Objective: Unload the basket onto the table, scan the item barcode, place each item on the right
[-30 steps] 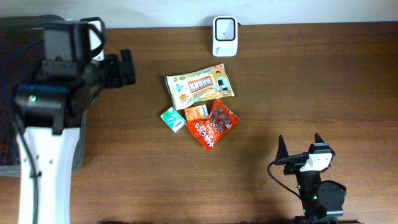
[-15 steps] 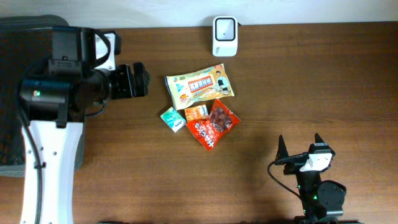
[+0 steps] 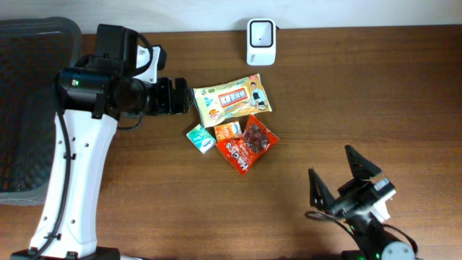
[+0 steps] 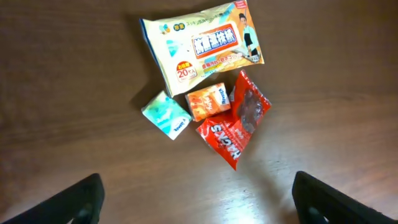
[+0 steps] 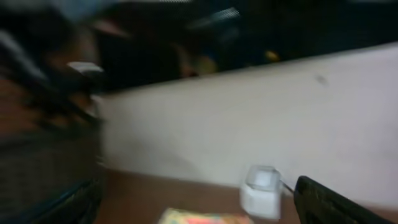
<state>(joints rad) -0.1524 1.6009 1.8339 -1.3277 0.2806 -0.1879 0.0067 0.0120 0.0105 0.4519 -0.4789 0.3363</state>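
Overhead: left gripper (image 3: 180, 102) is hovering wide open, empty, just beside wipes pack (image 3: 232, 97); scanner (image 3: 260, 32) is sitting beyond it; right gripper (image 3: 341, 178) is gaping empty. Left wrist: teal packet (image 4: 165, 115), orange packet (image 4: 208, 102), red snack bag (image 4: 224, 138) are lying clustered below the pack. Right wrist: blurry, scanner showing.

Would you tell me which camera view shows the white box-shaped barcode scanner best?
The overhead view: the white box-shaped barcode scanner appears whole and sharp there. The right wrist view shows only a blurred white block; the left wrist view leaves it out.
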